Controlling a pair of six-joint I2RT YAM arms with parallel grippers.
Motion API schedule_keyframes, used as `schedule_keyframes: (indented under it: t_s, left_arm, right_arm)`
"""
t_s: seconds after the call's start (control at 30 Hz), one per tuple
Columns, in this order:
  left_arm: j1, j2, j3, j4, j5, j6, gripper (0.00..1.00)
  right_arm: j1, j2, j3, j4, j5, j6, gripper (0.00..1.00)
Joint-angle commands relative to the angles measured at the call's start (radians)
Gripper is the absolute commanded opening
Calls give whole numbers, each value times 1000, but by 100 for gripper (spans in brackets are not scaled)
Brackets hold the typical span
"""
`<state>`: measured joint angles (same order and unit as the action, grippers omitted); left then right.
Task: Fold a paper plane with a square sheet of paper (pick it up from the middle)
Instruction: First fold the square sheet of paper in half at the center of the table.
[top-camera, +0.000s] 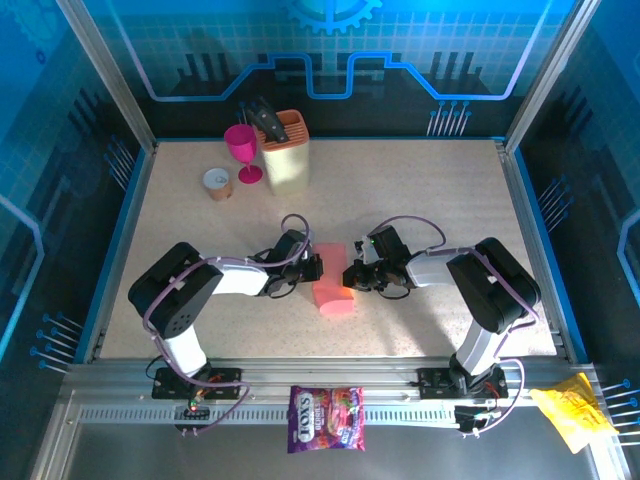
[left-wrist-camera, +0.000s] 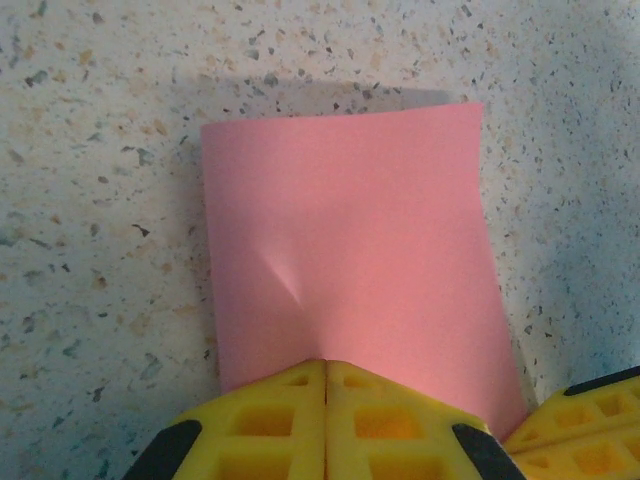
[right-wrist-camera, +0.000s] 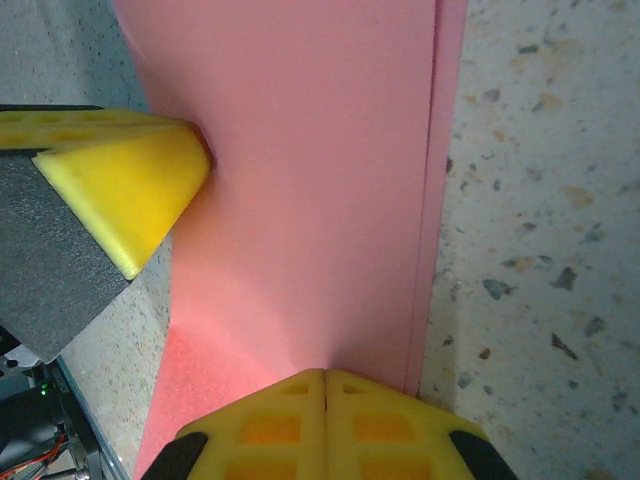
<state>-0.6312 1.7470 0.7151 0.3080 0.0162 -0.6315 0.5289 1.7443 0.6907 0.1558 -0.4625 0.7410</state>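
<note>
Both arms reach inward, low over the centre of the table (top-camera: 420, 190). The left claw (top-camera: 318, 268) is closing and the right claw (top-camera: 352, 277) is pinched shut, each on an edge of the square sheet of paper (top-camera: 333, 296). The left wrist view shows a small dent in the sheet. The right wrist view shows a doubled layer along one side.

From above, the left and right edges of the sheet of paper (top-camera: 332, 295) are hidden under the left gripper (top-camera: 317, 268) and the right gripper (top-camera: 351, 278). What stands in the knife block (top-camera: 287, 160) at the far left is too dark and small to tell.

In the left wrist view the sheet's near edge is hidden behind the left gripper's yellow fingers (left-wrist-camera: 265, 420), which are cut off by the bottom edge. A finger of the right gripper is cut off at the lower right corner.

In the right wrist view the sheet runs out past the top edge, and its near end is hidden behind the right gripper's fingers (right-wrist-camera: 265, 425).
</note>
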Motion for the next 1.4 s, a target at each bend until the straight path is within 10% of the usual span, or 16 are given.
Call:
schedule_keyframes:
  t_s: [0.0,1.37]
  left_arm:
    - [8,6,-24,-9,-1,-20,8]
    - [55,72,122,-150,-76,90,7]
  right_arm:
    - [14,104,-53,-63,108,-12,0]
    - [14,126,-51,-64,117,-10,0]
